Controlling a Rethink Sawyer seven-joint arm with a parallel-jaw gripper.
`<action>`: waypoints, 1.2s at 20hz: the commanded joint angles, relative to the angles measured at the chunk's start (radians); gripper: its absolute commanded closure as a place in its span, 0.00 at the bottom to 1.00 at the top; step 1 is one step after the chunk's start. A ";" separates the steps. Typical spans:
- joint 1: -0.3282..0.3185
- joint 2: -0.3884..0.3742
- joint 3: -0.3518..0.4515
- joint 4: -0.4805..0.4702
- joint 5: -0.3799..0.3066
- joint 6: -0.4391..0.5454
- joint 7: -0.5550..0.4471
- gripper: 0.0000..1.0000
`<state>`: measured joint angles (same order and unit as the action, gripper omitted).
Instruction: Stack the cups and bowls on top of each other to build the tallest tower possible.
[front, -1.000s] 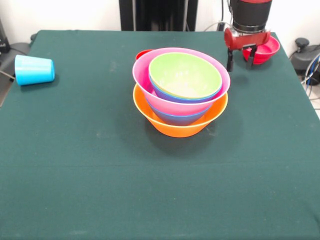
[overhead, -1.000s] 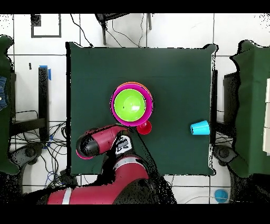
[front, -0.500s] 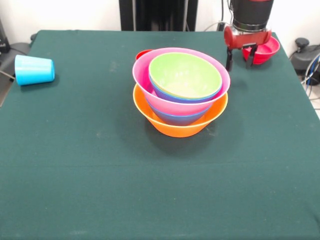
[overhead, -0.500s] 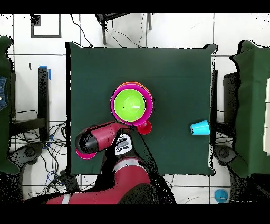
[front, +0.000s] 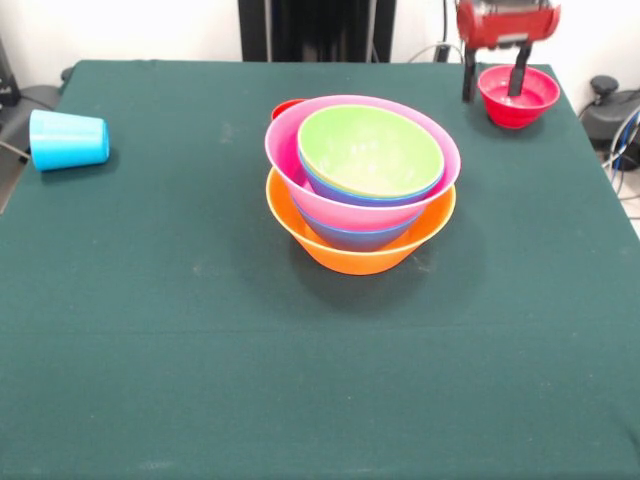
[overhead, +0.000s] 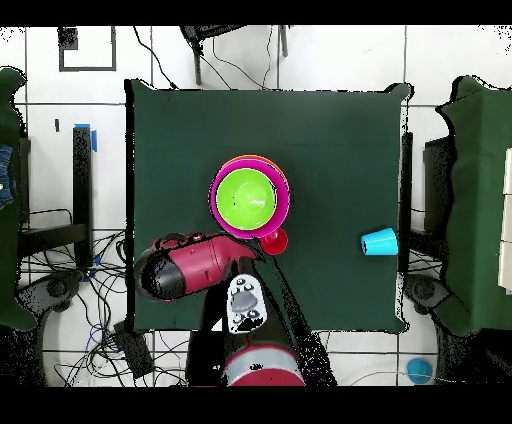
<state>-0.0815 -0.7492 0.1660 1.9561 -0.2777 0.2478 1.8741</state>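
Note:
The tower (front: 360, 180) stands mid-table: a big orange bowl (front: 345, 252) at the base, then a blue one, a pink bowl (front: 290, 155), another blue one and a lime green bowl (front: 368, 150) on top; from above the tower (overhead: 250, 197) shows green inside pink. A red cup (front: 285, 106) peeks out behind it, also seen as the red cup (overhead: 273, 241) from above. A light blue cup (front: 68, 139) lies on its side at the left edge. My gripper (front: 493, 85) is open above the small red bowl (front: 518, 100), both fingers clear of it.
In the overhead view my red arm (overhead: 185, 270) covers the small red bowl and the gripper. The light blue cup (overhead: 379, 242) lies near the table's right edge there. Cables and floor tiles surround the green table (front: 200, 330).
The gripper has moved away from the tower toward the far right corner, from in front of the small red bowl to up above it, clear of the bowl. The bowls and cups have stayed put.

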 joint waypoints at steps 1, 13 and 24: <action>-0.019 -0.152 0.132 0.163 0.068 0.143 0.069 0.00; 0.054 -0.036 0.043 0.160 0.014 0.004 0.113 0.00; 0.097 -0.028 -0.024 0.271 -0.023 -0.128 0.145 0.00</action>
<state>-0.0024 -0.8315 0.1628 2.1249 -0.2408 0.2006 1.8741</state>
